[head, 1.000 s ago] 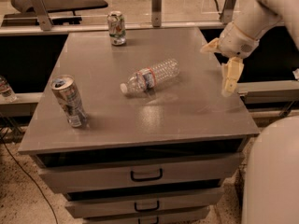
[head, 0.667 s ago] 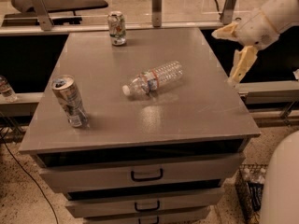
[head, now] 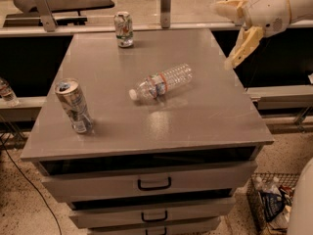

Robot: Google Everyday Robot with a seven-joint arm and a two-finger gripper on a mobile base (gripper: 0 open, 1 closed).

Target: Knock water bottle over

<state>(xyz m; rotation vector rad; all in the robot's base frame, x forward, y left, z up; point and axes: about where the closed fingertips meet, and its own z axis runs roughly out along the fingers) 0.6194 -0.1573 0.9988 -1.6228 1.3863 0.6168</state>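
Gripper (head: 224, 35) hangs high at the far right, above and just beyond the right edge of the cabinet (head: 205, 116), its two pale fingers spread well apart with nothing between them, one pointing left and the other angled down toward the top. On that grey top, near the middle, the bottle (head: 164, 81) lies on its side rather than upright, so the task reads as done or very nearly so. Its long axis runs on a diagonal: the base points far-right, toward the gripper, and the white cap (head: 132, 95) points near-left, away from it. From the gripper the bottle sits left, nearer and lower, well apart, with bare surface between them. Any further contact would, in my judgement, meet the base end first and roll or spin the bottle rather than tip it. A silver can (head: 73, 106) stands near the left edge, well apart from the bottle, and a printed can (head: 123, 28) stands at the far edge, left of centre; neither lies on the line between gripper and bottle.
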